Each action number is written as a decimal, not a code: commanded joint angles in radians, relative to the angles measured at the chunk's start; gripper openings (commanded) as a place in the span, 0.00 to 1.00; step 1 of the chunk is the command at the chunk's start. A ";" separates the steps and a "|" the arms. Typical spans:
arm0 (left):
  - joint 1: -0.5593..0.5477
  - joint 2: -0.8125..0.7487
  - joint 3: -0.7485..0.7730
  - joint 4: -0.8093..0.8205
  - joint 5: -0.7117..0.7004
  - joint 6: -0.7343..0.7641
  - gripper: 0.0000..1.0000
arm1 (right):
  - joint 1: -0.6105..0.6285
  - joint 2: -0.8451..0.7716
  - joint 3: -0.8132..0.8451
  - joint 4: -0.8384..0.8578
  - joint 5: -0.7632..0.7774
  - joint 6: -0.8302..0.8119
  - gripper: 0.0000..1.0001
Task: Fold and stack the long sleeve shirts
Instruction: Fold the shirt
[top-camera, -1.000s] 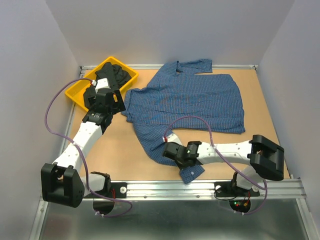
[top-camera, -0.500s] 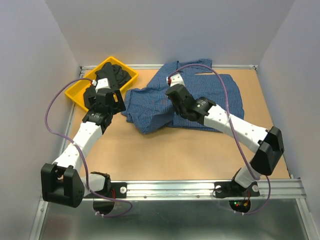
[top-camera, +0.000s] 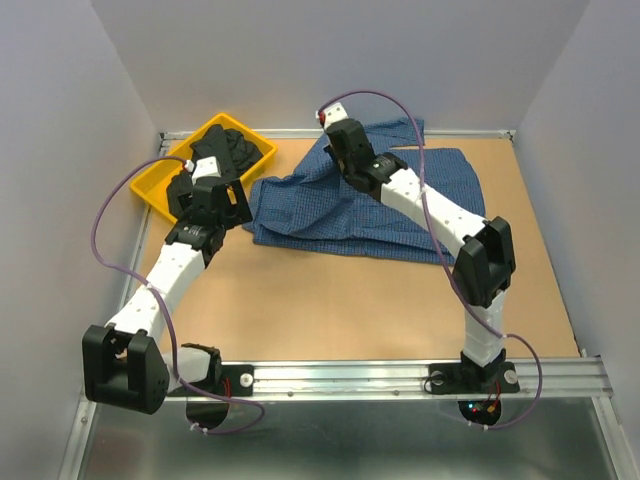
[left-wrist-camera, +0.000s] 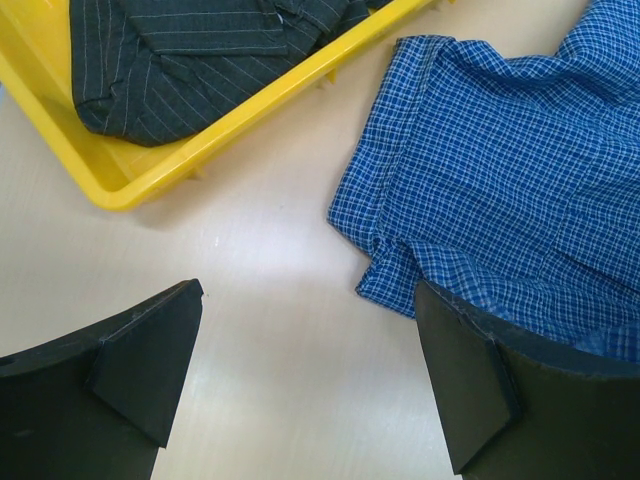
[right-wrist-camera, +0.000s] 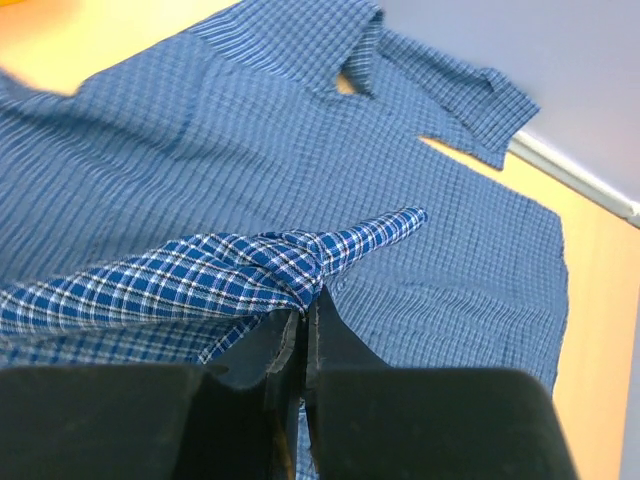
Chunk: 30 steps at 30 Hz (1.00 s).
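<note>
The blue checked long sleeve shirt (top-camera: 300, 205) lies spread at the back of the table, collar toward the yellow tray. My right gripper (top-camera: 340, 150) hangs above its upper left part. In the right wrist view this gripper (right-wrist-camera: 305, 300) is shut on a bunched fold of the shirt's sleeve, lifted over the shirt body (right-wrist-camera: 200, 130). A second, dark shirt with thin pale stripes (top-camera: 225, 148) lies crumpled in the yellow tray (top-camera: 160, 190). My left gripper (left-wrist-camera: 305, 370) is open over bare table, between the tray rim (left-wrist-camera: 120, 185) and the blue shirt's left edge (left-wrist-camera: 500, 160).
The yellow tray sits in the back left corner against the wall. A metal rail (top-camera: 400, 375) runs along the near edge, where both arm bases are bolted. Grey walls close in the table at the back and on both sides.
My right gripper has carried the sleeve from the near edge up and across the shirt to the back left, so the sleeve now lies over the body. The left arm has not moved.
</note>
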 joint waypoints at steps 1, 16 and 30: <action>0.007 0.005 -0.002 0.019 0.006 -0.001 0.98 | -0.056 0.038 0.122 0.109 -0.023 -0.089 0.01; 0.007 0.044 0.002 0.015 0.045 0.000 0.98 | -0.123 0.210 0.257 0.188 -0.097 -0.220 0.04; 0.006 0.057 0.005 0.010 0.073 0.000 0.98 | -0.123 -0.017 -0.132 0.188 -0.189 -0.201 0.05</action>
